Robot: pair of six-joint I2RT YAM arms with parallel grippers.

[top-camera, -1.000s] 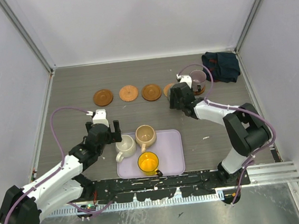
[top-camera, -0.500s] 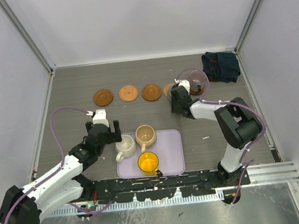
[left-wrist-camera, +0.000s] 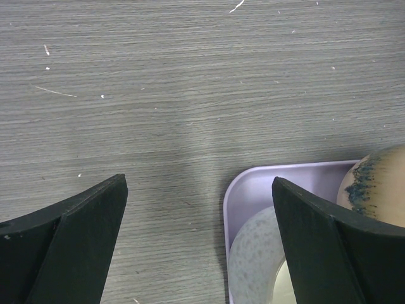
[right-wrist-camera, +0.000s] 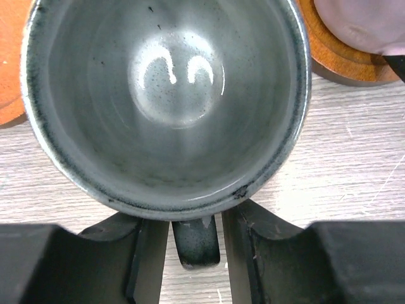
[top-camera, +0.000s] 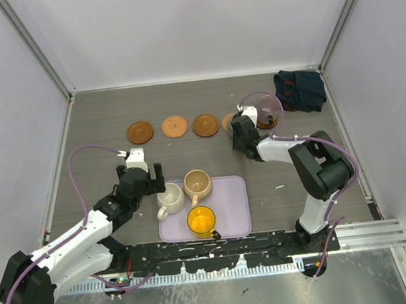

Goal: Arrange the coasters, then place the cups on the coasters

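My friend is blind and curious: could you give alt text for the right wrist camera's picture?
A grey-green cup, seen from straight above and empty, fills the picture, its handle between the two dark fingers of the right gripper. An orange-brown coaster shows at left; a mauve cup stands on a brown coaster at upper right.

Left gripper [left-wrist-camera: 199, 190] gapes over the tray's [top-camera: 236, 192] far-left corner; right gripper [right-wrist-camera: 195, 221], beyond the tray, straddles the grey-green cup's [right-wrist-camera: 164, 95] handle.

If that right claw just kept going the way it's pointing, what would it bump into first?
The grey-green cup: its handle sits between the jaws of the right gripper, with the cup's wall directly ahead.
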